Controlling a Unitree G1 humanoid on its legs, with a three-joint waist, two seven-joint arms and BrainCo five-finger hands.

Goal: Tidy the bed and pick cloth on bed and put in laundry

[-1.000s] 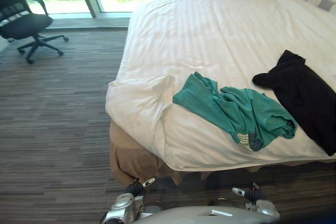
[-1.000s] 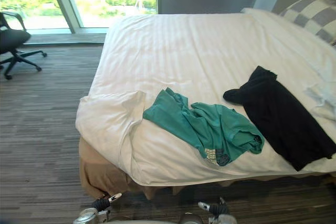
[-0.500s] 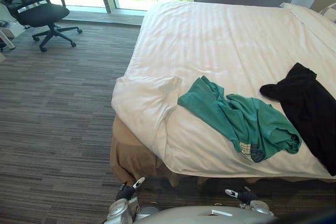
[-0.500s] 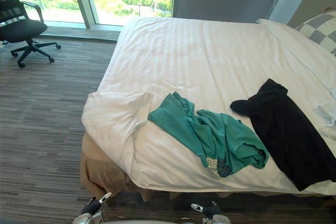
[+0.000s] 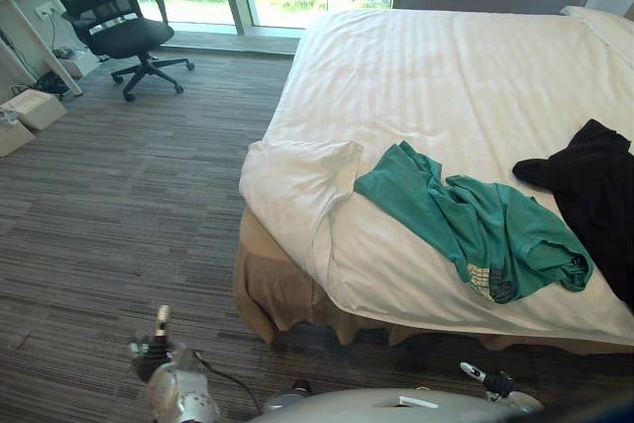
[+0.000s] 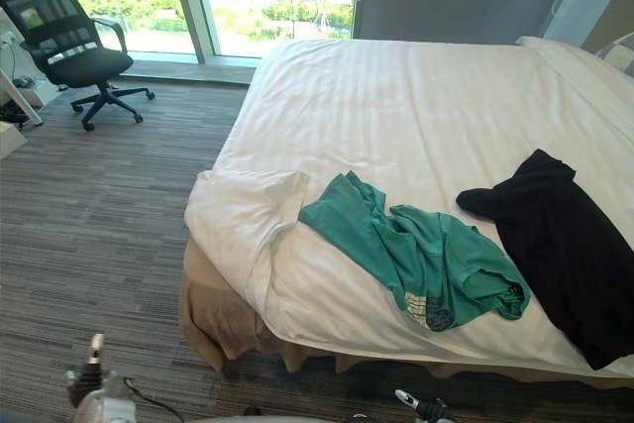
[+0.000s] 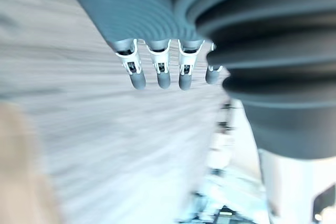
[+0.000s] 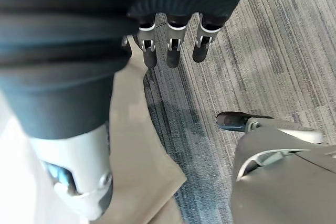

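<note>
My right hand hangs low by my side while my left swings up and out to the left, both with straight fingers and holding nothing.
My right hand (image 8: 173, 51) is nearer than my left hand (image 7: 160, 73) to the green shirt (image 5: 466, 225). It lies slantwise up ahead, near the front edge of the bed (image 5: 446, 76), with the black cloth (image 5: 594, 185) further right.

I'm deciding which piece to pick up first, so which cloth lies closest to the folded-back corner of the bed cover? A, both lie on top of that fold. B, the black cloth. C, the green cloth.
C: the green cloth lies right beside the turned-back corner of the white cover, while the black cloth sits beyond it, toward the robot's right.
</note>
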